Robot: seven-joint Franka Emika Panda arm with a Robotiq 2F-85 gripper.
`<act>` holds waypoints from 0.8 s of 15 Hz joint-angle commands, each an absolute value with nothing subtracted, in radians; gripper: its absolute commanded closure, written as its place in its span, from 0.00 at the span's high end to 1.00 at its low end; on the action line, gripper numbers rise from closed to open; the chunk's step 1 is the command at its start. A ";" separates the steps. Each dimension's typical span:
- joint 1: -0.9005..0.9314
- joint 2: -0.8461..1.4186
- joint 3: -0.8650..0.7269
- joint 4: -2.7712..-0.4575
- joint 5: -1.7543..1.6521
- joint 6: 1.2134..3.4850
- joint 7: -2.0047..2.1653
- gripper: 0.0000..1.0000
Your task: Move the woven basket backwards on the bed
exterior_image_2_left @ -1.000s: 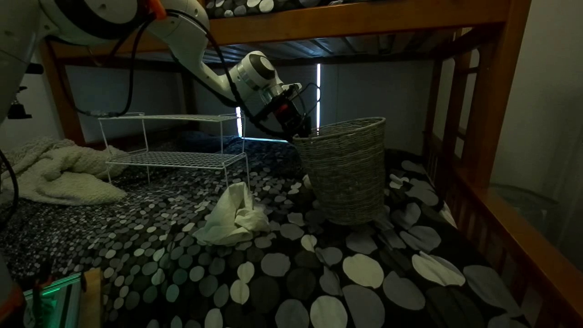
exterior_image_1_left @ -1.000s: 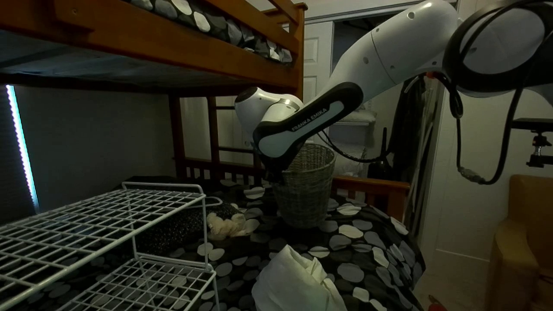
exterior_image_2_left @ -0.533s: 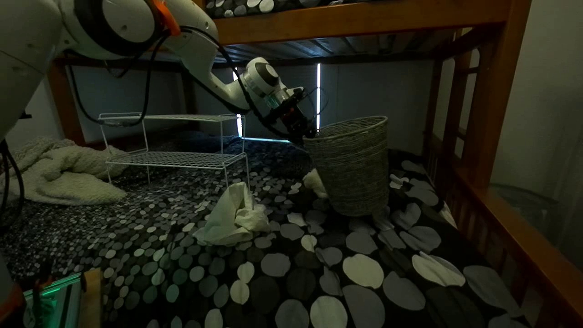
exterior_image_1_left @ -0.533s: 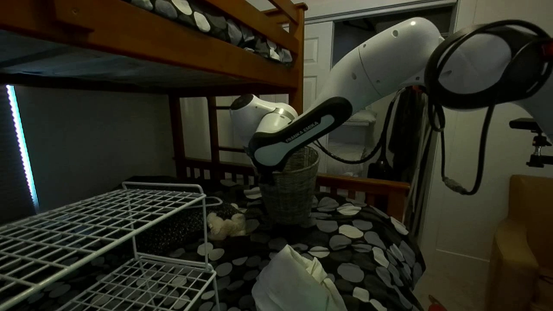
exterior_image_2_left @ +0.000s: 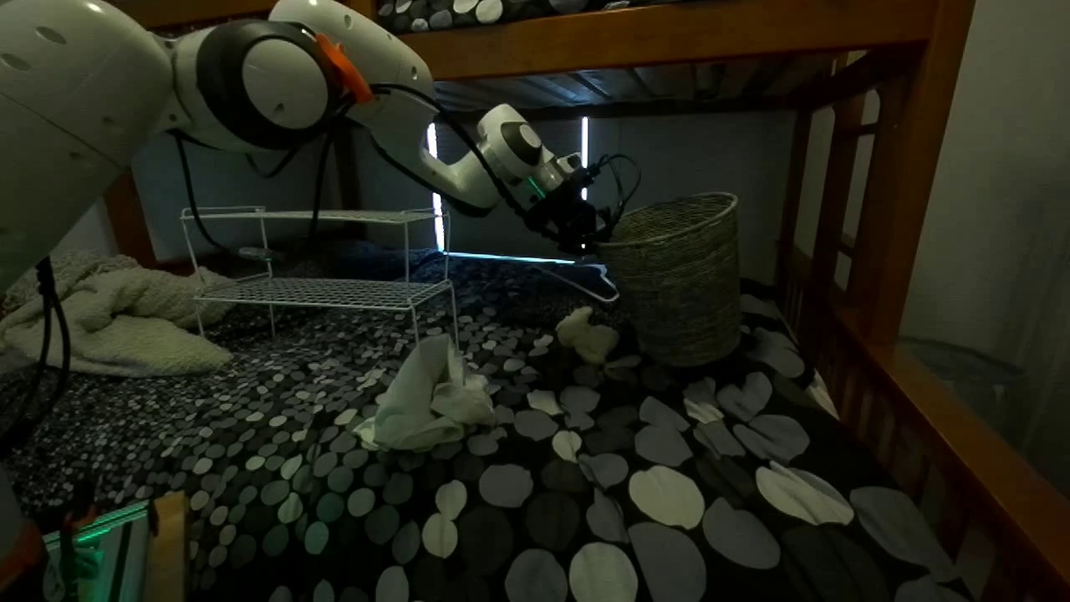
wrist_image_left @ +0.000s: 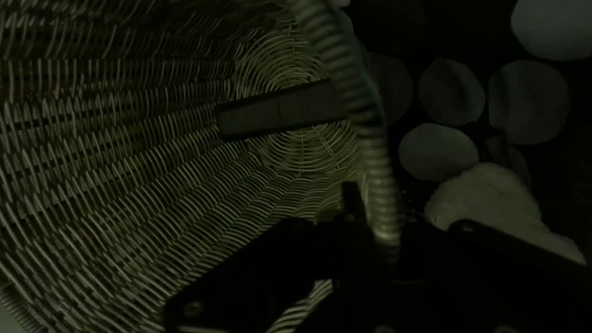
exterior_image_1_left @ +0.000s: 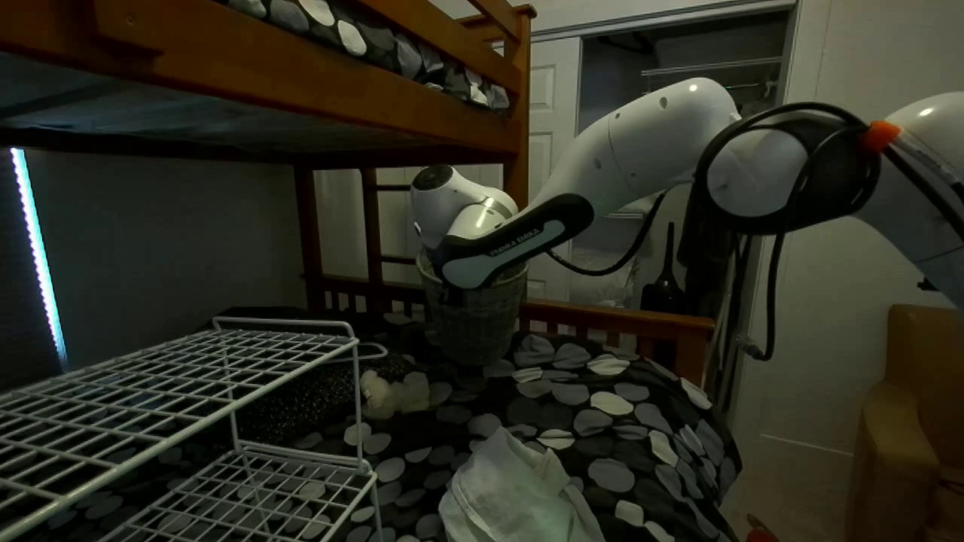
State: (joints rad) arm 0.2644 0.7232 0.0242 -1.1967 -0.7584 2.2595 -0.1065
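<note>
The woven basket (exterior_image_2_left: 681,301) stands upright with a slight tilt over the far part of the dotted bed (exterior_image_2_left: 719,468); I cannot tell whether its bottom touches the bed. It also shows in an exterior view (exterior_image_1_left: 478,324), partly behind my arm. In the wrist view the basket's inside wall (wrist_image_left: 138,171) fills the left. My gripper (wrist_image_left: 377,231) is shut on the rim, one finger inside and one outside. In an exterior view the gripper (exterior_image_2_left: 589,238) is at the basket's near-left rim. A dark strip (wrist_image_left: 277,111) lies across the basket's bottom.
A fluffy cream thing (exterior_image_2_left: 588,336) lies beside the basket, with a white hanger (exterior_image_2_left: 617,293) behind it. A white wire rack (exterior_image_2_left: 326,292) and a white cloth (exterior_image_2_left: 430,401) are on the bed. The upper bunk (exterior_image_2_left: 669,40) hangs overhead. A wooden end rail (exterior_image_2_left: 961,435) borders the bed.
My arm and the basket have moved together farther back across the bed, toward the wall. The fluffy cream thing and the hanger now show more. The grip on the rim has stayed.
</note>
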 commanded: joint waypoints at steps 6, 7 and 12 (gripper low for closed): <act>0.201 0.875 0.038 -1.018 -0.577 2.333 -0.320 0.02; 0.202 0.900 0.032 -0.991 -0.554 2.319 -0.339 0.02; 0.233 0.944 -0.022 -0.917 -0.505 2.269 -0.314 0.48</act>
